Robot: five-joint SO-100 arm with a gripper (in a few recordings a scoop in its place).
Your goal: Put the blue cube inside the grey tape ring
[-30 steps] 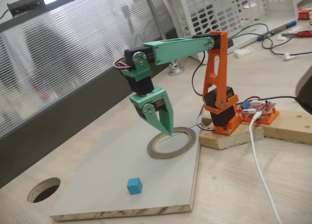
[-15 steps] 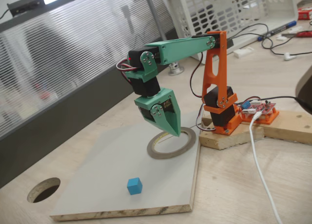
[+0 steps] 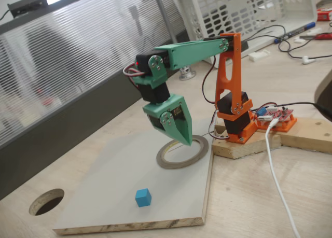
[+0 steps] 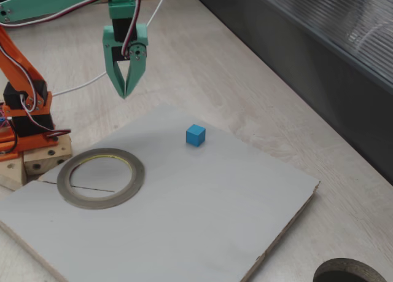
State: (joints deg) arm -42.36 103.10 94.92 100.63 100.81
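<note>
Claw [image 3: 185, 140]: raised above the grey board, tips pointing down; the fingers are seen pressed together at the tips, with nothing between them.

Claw position: in a fixed view [image 4: 125, 93] it is seen hanging over the bare surface just past the board's far edge, between the ring and the cube as seen across the picture, touching neither.

Cube [image 3: 143, 197]: set flat on the board near its front edge, well apart from the ring and the claw; no grasp has been made yet.

Ring [image 3: 182, 151]: laid flat on the board close to the arm's orange base, opening upward, so that a cube can be dropped in from above. Its opening is judged far wider than the cube.

Board [image 3: 104, 196]: a grey panel laid on the wooden surface, carrying both cube and ring.

Reason for the pose: the claw is judged to be kept high so that ring and cube are cleared on the way across; parting of the fingers is called for before descent onto the cube.

First fixed view: the arm's whole reach from base to wrist is shown; the claw's tip seems to overlap the ring's far rim, so height and offset are hard to judge.

Other fixed view: the gap between claw and ring is made plain, and the cube [image 4: 195, 135] is shown apart from the ring [image 4: 101, 177].

Hole [image 3: 46, 201]: a round dark opening in the surface beyond the board, not part of the task.
</note>
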